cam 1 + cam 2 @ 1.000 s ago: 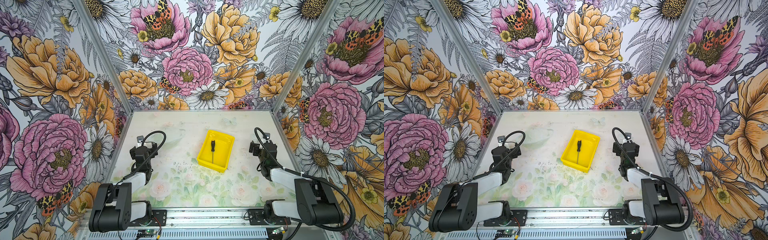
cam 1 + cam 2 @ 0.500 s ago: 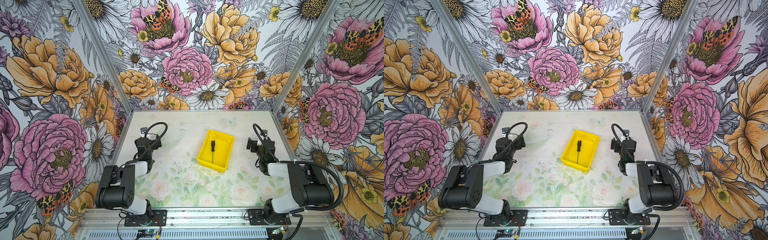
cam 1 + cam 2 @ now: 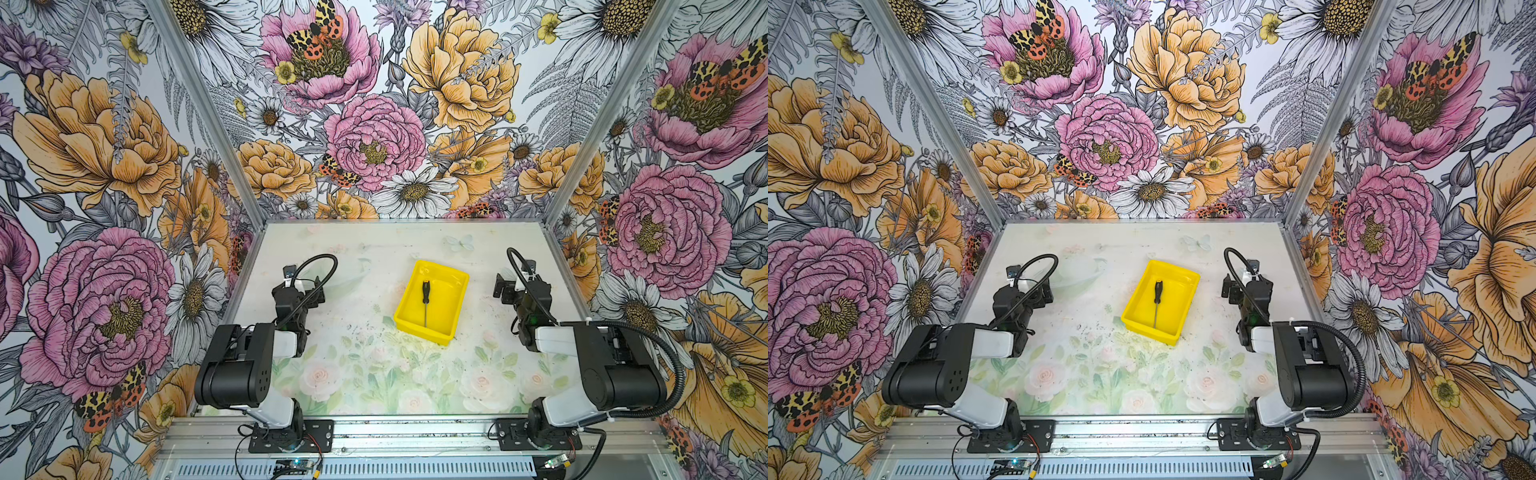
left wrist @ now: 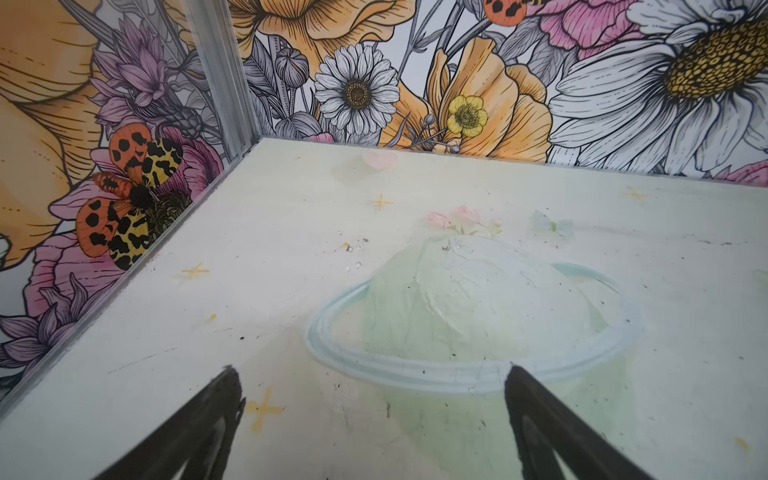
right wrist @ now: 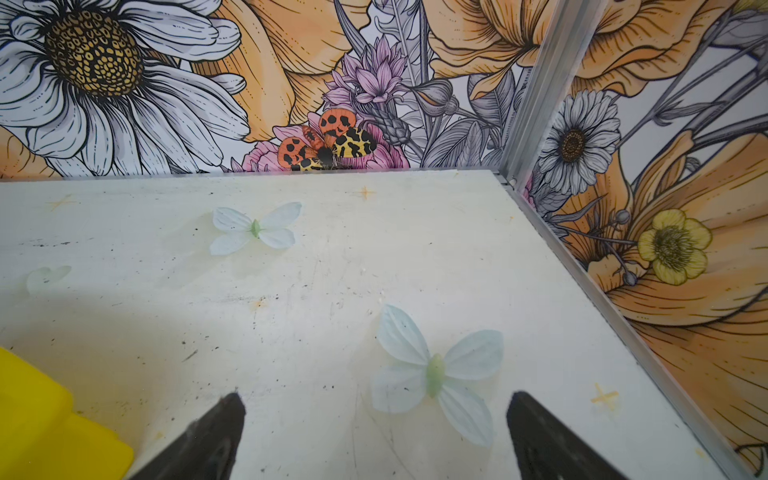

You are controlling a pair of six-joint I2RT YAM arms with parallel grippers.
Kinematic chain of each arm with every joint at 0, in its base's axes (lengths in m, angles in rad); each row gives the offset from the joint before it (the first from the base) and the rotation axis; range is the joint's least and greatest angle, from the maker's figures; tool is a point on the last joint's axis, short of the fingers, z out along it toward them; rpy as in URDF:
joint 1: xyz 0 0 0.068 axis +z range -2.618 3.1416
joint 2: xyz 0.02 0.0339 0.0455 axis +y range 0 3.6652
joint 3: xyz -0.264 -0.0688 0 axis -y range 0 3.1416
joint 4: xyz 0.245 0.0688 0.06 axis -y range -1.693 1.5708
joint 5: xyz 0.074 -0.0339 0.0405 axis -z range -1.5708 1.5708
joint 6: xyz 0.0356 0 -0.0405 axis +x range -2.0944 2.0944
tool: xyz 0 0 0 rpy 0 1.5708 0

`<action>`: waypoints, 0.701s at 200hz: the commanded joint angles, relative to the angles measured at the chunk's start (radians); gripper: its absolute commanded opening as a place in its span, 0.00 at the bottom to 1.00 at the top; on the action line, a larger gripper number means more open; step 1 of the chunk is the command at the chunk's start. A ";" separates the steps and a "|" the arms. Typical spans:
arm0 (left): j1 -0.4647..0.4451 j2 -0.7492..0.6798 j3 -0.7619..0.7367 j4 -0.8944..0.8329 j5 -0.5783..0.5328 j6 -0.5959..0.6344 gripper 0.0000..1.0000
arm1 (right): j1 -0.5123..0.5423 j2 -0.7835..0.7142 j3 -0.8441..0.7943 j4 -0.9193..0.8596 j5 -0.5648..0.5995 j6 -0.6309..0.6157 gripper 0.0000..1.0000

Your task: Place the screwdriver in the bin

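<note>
The yellow bin (image 3: 448, 305) (image 3: 1178, 301) stands on the table, right of centre, in both top views. Inside it lies the screwdriver (image 3: 425, 300) (image 3: 1157, 298), black handle toward the back wall, thin shaft toward the front. My left gripper (image 3: 306, 289) (image 3: 1038, 291) hovers open over the table well left of the bin, and in the left wrist view (image 4: 370, 374) only bare table shows between its fingers. My right gripper (image 3: 512, 286) (image 3: 1239, 289) is open to the right of the bin, also empty (image 5: 374, 401). A corner of the bin (image 5: 37, 419) shows in the right wrist view.
Flower-printed walls close the table on the left, back and right, with aluminium corner posts (image 3: 569, 178). Both arm bases sit on a metal rail (image 3: 415, 432) at the front edge. The table surface carries printed flowers and butterflies (image 5: 434, 370).
Both arms have reached a little forward. The grippers stayed open and shifted slightly toward the back. The screwdriver and bin have not moved.
</note>
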 commanded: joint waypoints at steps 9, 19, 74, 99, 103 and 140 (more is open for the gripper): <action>-0.005 0.000 -0.002 0.073 -0.005 0.000 0.99 | -0.004 0.014 -0.006 0.038 -0.012 -0.002 1.00; -0.008 -0.002 0.000 0.068 -0.010 -0.001 0.99 | -0.005 0.014 -0.008 0.038 -0.013 -0.002 1.00; -0.008 -0.001 0.000 0.071 -0.010 0.001 0.99 | -0.004 0.012 -0.023 0.064 -0.008 -0.001 0.99; -0.012 -0.001 0.000 0.071 -0.014 0.004 0.99 | -0.004 0.012 -0.024 0.064 -0.007 -0.002 1.00; -0.012 -0.002 0.000 0.071 -0.015 0.004 0.99 | -0.003 0.012 -0.024 0.064 -0.006 -0.002 0.99; -0.016 -0.001 0.000 0.069 -0.020 0.007 0.99 | -0.002 0.013 -0.022 0.064 -0.004 -0.002 1.00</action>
